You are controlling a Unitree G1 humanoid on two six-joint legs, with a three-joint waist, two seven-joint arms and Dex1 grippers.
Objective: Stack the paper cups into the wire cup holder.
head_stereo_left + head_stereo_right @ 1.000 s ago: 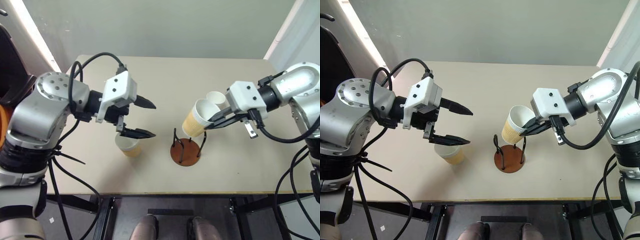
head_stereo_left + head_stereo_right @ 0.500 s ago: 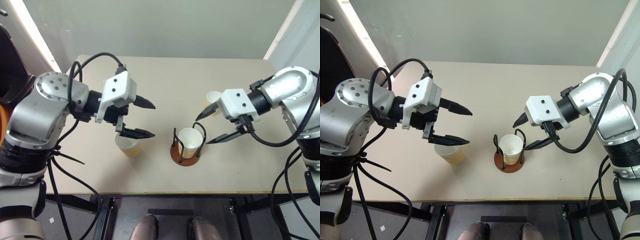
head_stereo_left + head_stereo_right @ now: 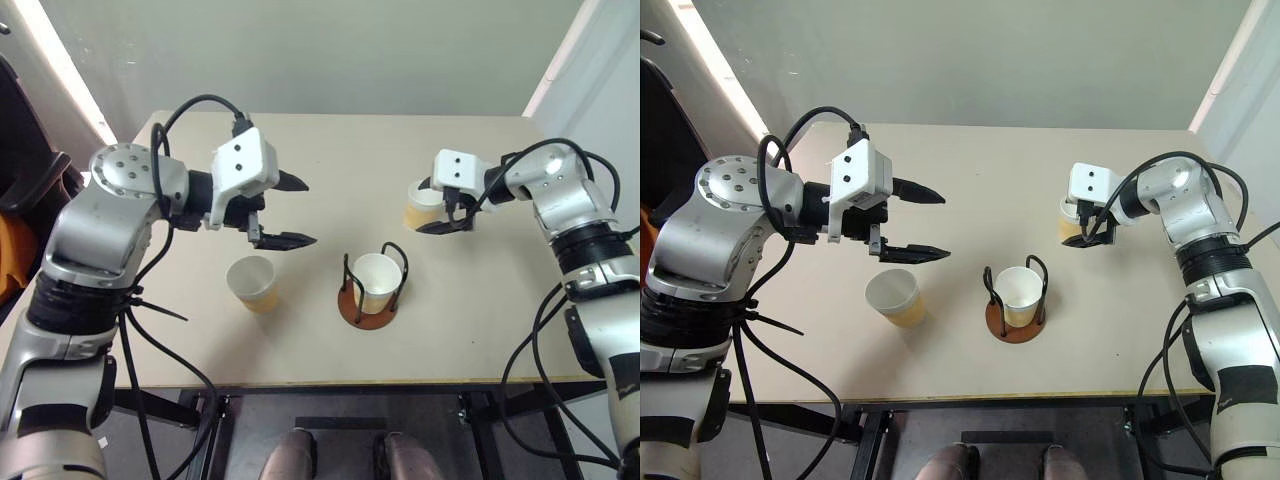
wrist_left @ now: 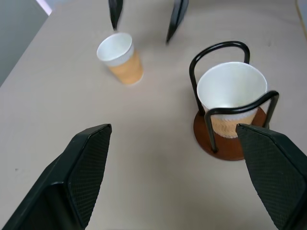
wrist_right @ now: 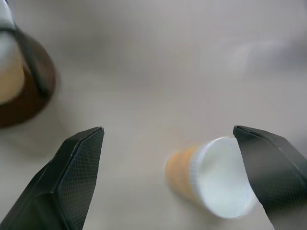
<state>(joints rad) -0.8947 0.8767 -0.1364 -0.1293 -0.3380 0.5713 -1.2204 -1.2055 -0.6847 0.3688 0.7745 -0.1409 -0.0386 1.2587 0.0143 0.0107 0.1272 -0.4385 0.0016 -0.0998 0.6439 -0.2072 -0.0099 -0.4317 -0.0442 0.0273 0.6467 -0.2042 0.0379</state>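
Right gripper [image 3: 437, 208] hangs by the far cup [image 3: 422, 205], jaws spread and empty.

One cup [image 3: 378, 282] stands upright in the wire holder [image 3: 371, 290]; the far cup stands upright beyond it, nearest the right arm. The third cup [image 3: 252, 284] stands nearer the left gripper [image 3: 295, 211], also spread and empty.

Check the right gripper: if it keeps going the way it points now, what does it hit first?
Most likely the paper cup standing beside the right gripper: in the wrist view it sits just inside one open finger. Depth is unclear; it could slip past onto the table.
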